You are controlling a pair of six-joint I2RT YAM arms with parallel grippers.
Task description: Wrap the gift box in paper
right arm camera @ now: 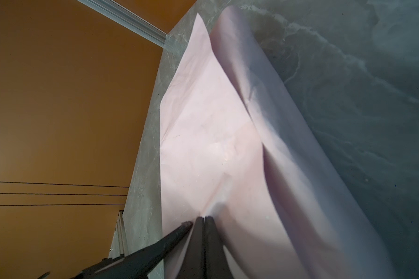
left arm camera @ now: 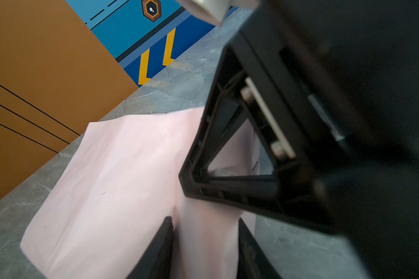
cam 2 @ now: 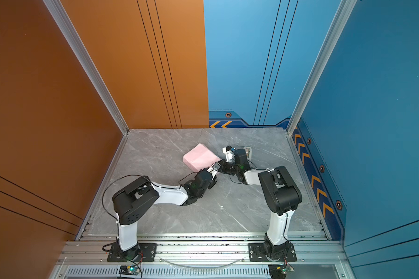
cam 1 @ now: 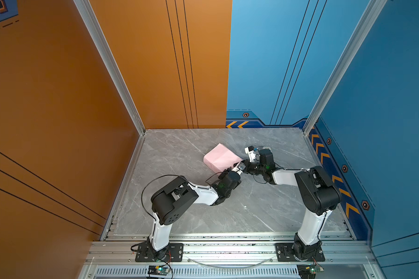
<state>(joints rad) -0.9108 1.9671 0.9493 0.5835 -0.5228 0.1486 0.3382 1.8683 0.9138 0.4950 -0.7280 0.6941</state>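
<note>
Here the paper [cam 1: 221,157], pink side up, is humped at the middle of the surface [cam 1: 179,212]; the gift box is hidden, presumably beneath. The paper's near right edge is pinched by the right tool [right arm camera: 203,221], jaws pressed together. The left tool [left arm camera: 203,221] is part spread astride a fold; a grip cannot be told. Flap folding is judged in hand; next, the edge must be drawn taut.

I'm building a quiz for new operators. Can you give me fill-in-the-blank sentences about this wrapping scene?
1. The paper shows its pale ___ face in both top views.
2. The right gripper is shut on the ___.
3. ___ robot arms reach toward it across the table.
Missing: pink; paper; two.
</note>
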